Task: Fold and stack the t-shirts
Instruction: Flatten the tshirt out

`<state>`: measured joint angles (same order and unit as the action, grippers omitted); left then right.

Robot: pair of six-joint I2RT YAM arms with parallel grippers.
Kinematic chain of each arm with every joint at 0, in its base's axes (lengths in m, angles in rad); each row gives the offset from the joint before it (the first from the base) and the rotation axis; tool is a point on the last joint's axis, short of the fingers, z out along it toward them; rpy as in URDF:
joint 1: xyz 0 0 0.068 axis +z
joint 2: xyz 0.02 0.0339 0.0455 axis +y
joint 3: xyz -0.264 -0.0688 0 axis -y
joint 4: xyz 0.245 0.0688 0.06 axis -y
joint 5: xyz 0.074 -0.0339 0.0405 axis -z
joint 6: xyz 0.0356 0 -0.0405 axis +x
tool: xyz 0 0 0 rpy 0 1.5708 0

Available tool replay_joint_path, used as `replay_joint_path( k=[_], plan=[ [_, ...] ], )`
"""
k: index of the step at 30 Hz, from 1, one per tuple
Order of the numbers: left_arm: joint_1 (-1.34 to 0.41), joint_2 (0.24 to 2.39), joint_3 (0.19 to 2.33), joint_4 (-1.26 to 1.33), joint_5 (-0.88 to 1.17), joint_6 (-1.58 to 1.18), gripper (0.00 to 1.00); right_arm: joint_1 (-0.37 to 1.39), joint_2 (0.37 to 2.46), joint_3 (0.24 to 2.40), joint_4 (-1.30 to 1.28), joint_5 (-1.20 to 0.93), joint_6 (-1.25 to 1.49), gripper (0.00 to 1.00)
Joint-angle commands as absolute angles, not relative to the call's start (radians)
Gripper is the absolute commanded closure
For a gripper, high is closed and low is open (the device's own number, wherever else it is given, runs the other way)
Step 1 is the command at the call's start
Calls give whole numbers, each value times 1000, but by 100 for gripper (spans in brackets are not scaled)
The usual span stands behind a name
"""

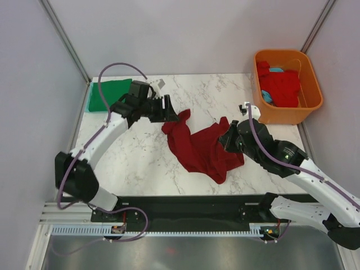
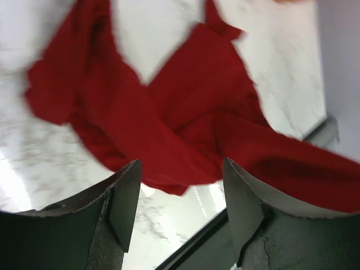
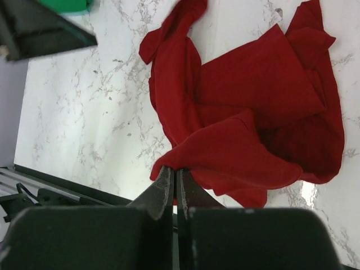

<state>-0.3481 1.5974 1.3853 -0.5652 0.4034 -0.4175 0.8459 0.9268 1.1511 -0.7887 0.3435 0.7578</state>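
Since maroon shirt (image 1: 199, 149) is limp, light, crumpled, we judge hems best hold: right end effector (image 3: 174, 175) pinches edge, left end effector (image 2: 181, 167) spread, empty.

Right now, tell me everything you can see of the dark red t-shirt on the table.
The dark maroon soft cloth t-shirt lies crumpled and unfolded mid-table on the white marble tabletop, in overlapping folds, one narrow end reaching far-left. The right arm's fingers are shut, pinching one edge. The left arm's fingers stand open at that narrow end, gripping nothing.
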Motion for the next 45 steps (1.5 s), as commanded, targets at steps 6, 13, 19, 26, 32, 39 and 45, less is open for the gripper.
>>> replay_joint_path(
  k=[6, 13, 19, 26, 32, 39, 45],
  plan=[
    [-505, 1229, 911, -23, 697, -531, 31, 844, 968, 1167, -703, 261, 598, 100],
    [-381, 1166, 838, -244, 456, -629, 30, 870, 1231, 1124, -537, -107, 460, 100],
    [-249, 1077, 785, -340, 365, -628, 30, 1032, 1500, 1216, -472, -117, 459, 100],
    [-267, 1022, 741, -368, 439, -586, 33, 988, 1444, 1316, -607, 108, 497, 54],
    [-401, 1081, 709, -345, 413, -601, 33, 701, 1370, 1339, -681, 213, 410, 51],
    [-577, 1187, 678, -276, 353, -644, 30, 396, 1569, 1282, -615, 98, 328, 52],
    [-640, 1279, 638, -244, 310, -637, 25, 227, 1689, 1209, -549, 34, 279, 46]
  ],
)
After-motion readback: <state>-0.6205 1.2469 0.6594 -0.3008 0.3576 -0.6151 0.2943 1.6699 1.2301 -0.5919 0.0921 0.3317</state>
